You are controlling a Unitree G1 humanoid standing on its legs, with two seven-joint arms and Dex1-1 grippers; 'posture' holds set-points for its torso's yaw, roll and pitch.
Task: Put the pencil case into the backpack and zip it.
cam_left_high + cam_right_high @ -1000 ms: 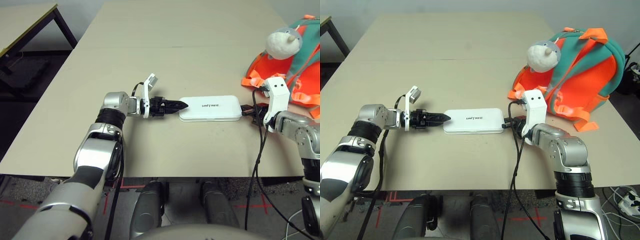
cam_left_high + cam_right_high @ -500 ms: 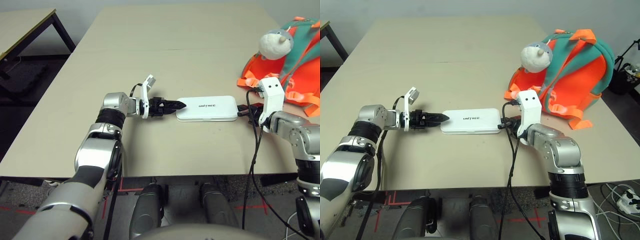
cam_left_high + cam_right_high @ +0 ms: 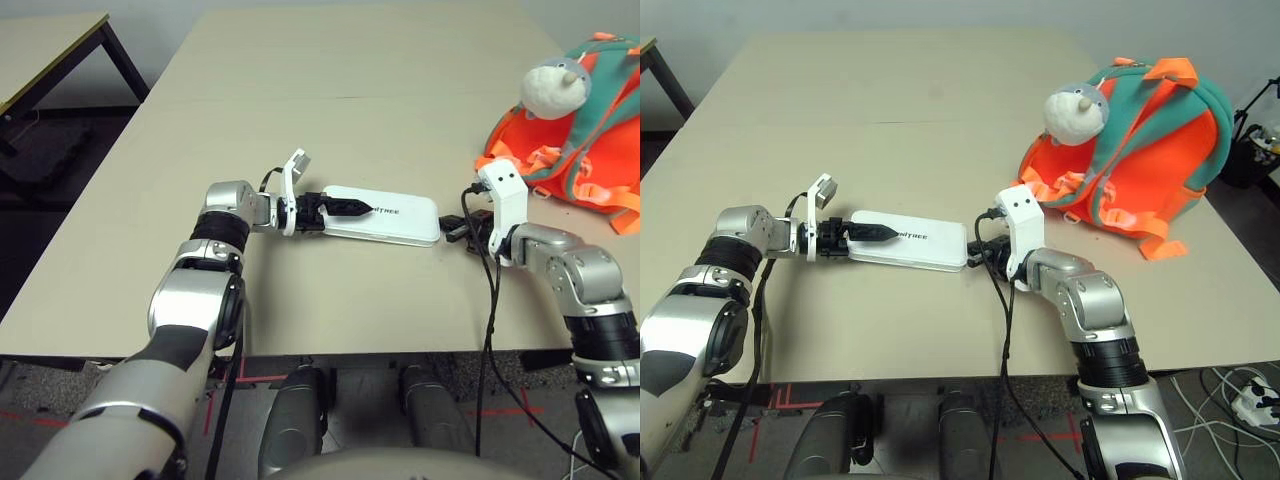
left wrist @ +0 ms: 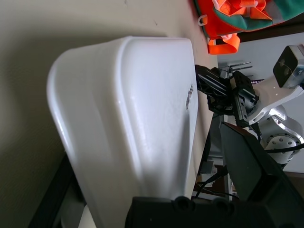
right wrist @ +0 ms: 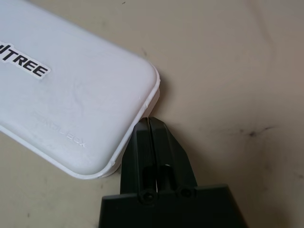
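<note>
Pencil case [image 3: 395, 222] flat on table [image 3: 300, 310], mid-frame, slightly angled, left end between left gripper's [image 3: 350, 208] spread fingers, one passing over the lid. Right gripper [image 5: 149, 119] pressed together, empty, tips right at case's other end. Backpack [image 3: 1140, 150] upper right of frame.

A lab, judging by the robot arms [image 3: 185, 310] over a bare table [image 3: 330, 120].
</note>
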